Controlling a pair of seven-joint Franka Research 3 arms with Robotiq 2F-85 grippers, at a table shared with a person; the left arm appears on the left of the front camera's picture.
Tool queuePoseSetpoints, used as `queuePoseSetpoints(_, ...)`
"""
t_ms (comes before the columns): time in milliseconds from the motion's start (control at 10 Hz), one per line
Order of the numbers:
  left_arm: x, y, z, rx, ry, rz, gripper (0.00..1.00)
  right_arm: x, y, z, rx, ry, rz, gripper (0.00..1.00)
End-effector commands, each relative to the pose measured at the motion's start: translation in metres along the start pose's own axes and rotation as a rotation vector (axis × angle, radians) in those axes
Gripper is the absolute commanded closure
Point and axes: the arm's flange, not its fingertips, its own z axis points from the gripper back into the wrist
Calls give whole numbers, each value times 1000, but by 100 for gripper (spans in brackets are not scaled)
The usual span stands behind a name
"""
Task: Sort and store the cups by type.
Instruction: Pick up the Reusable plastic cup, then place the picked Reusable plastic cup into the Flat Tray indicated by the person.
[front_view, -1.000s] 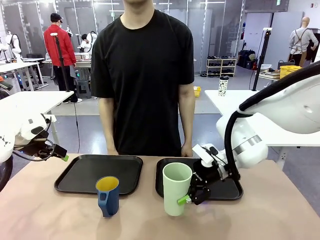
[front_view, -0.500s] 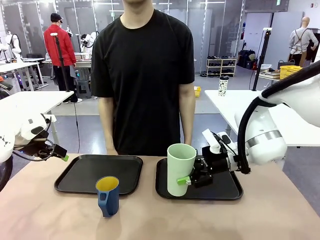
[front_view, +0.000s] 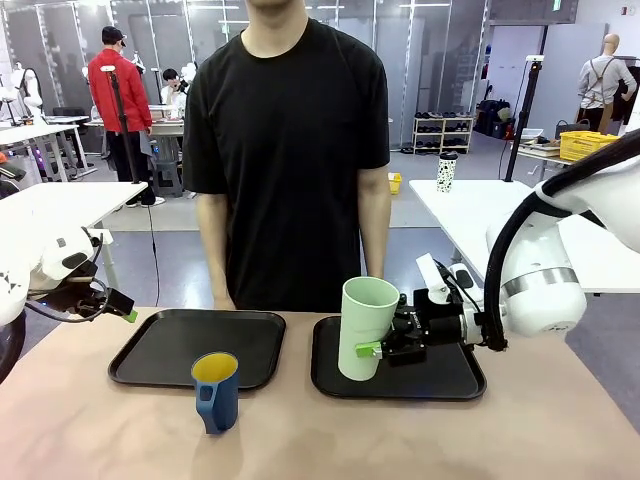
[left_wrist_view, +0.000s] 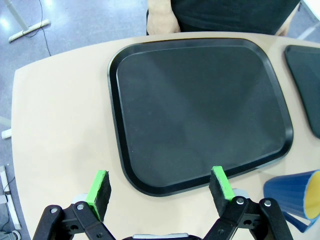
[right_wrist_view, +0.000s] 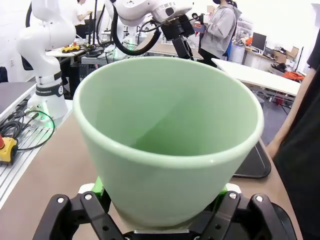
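Observation:
The tall pale green tumbler (front_view: 366, 326) leans slightly over the left part of the right black tray (front_view: 447, 378). My right gripper (front_view: 384, 349) is shut on its lower wall. In the right wrist view the tumbler (right_wrist_view: 170, 125) is close up with its empty mouth toward the camera, and a green pad (right_wrist_view: 99, 188) presses its side. I cannot tell whether its base touches the tray. The dark blue mug (front_view: 216, 391) with a yellow inside stands on the table in front of the left tray (front_view: 170, 350). My left gripper (front_view: 122, 306) hangs open at the far left, and the left wrist view has it (left_wrist_view: 160, 186) above the tray's (left_wrist_view: 200, 100) near rim, with the mug (left_wrist_view: 295, 200) beside it.
A person in a black shirt stands at the far table edge between the trays, one hand (left_wrist_view: 161, 17) resting by the left tray. The two black trays lie side by side. Bare tan tabletop (front_view: 480, 440) runs along the front.
My right gripper has carried the green tumbler from the table in front of the right tray back and up over that tray. The left arm and the blue mug have stayed still.

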Motion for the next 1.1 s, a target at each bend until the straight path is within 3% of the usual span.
queuePoseSetpoints(0, 1, -1, 2, 0, -4, 0, 0, 0, -1, -2, 23, -5, 5, 49)
queuePoseSetpoints(1000, 1, -1, 2, 0, -4, 0, 0, 0, -1, -2, 23, -5, 5, 49)
